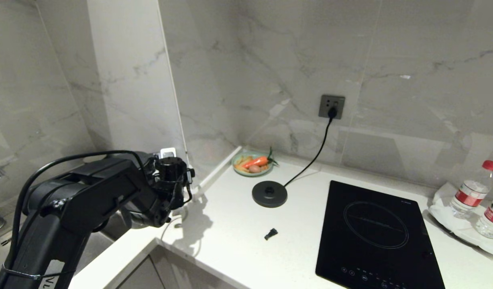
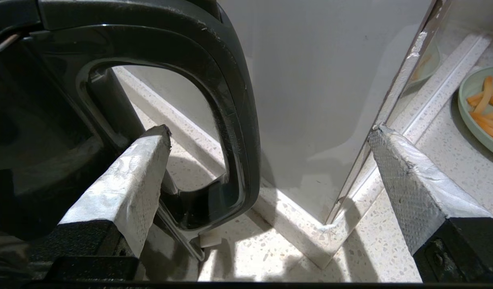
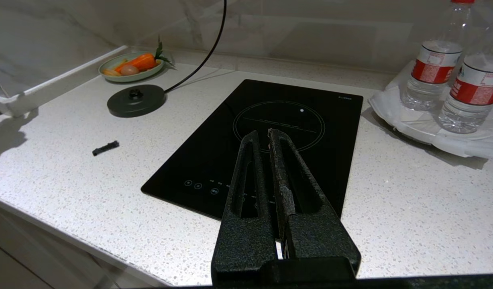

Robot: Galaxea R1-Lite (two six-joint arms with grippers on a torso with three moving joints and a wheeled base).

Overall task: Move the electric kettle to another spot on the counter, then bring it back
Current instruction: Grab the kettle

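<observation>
Now the left claw (image 2: 266,136), spread wide, straddles the electric kettle (image 2: 49,120) handle, seemingly untouched.

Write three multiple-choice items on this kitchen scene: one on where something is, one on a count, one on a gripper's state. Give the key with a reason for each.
1. Where is the kettle base?
A. on the hob
B. on the counter between the green plate and the hob
C. on the white tray

2. How many water bottles stand on the tray?
A. two
B. three
C. four

3. How is the left gripper?
A. shut on the plate
B. shut on nothing
C. open, with one finger through the electric kettle's handle

Key: 1 B, the disc sits on white stone, clear of the glass. 2 A, two red-labelled bottles show. 3 C, the fingers stand wide apart around the handle.
</observation>
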